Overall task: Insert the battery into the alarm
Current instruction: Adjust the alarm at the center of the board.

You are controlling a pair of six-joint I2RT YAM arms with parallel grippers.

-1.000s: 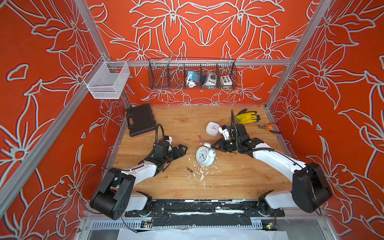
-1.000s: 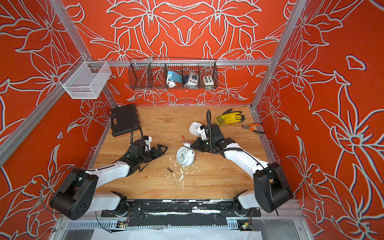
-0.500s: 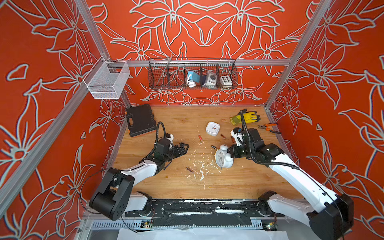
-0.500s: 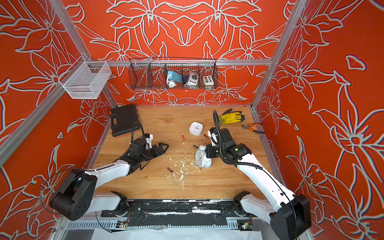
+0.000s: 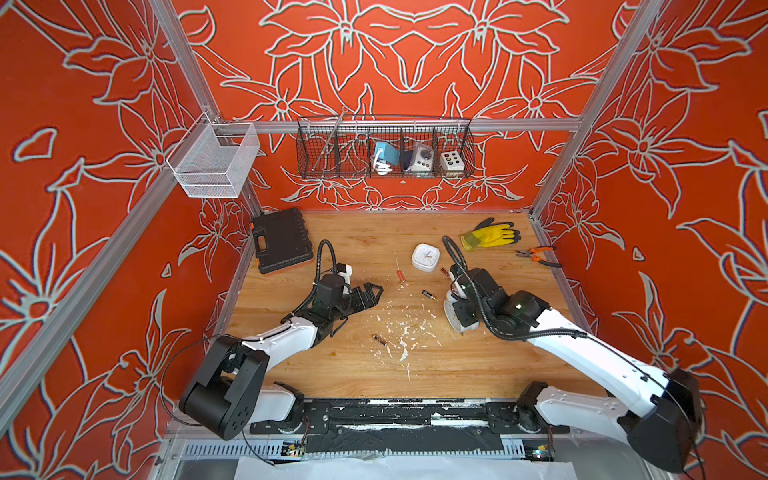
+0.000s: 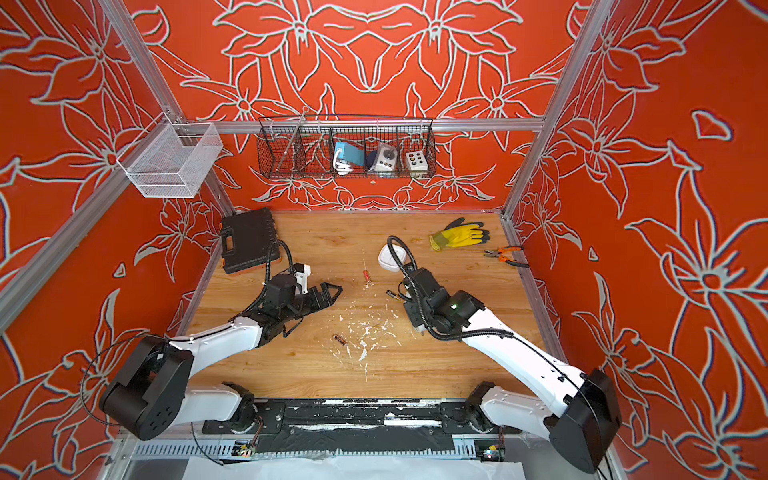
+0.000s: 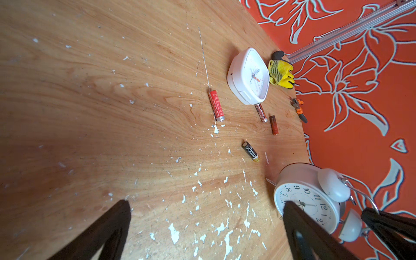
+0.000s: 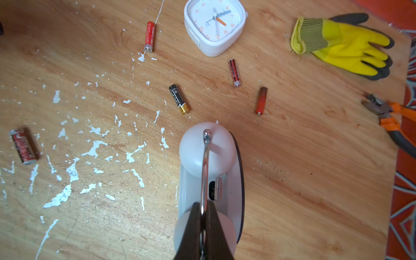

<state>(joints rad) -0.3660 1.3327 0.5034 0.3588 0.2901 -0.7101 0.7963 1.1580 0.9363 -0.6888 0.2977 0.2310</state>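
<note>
The right hand (image 8: pixel 203 208) is gripping the alarm clock (image 8: pixel 209 153) by its handle (image 8: pixel 205 162), positioning it; the open left hand (image 5: pixel 368 296) likely needs a battery (image 8: pixel 179 99) next.

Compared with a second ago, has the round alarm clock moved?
Yes. The round alarm clock, in the right gripper, went from left of the square clock to right of it.

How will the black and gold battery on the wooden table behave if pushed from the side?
The black and gold battery is a smooth cylinder lying on its side, so it would probably roll. The wooden table looks flat, so it may keep rolling. It looks rigid, not floppy.
</note>
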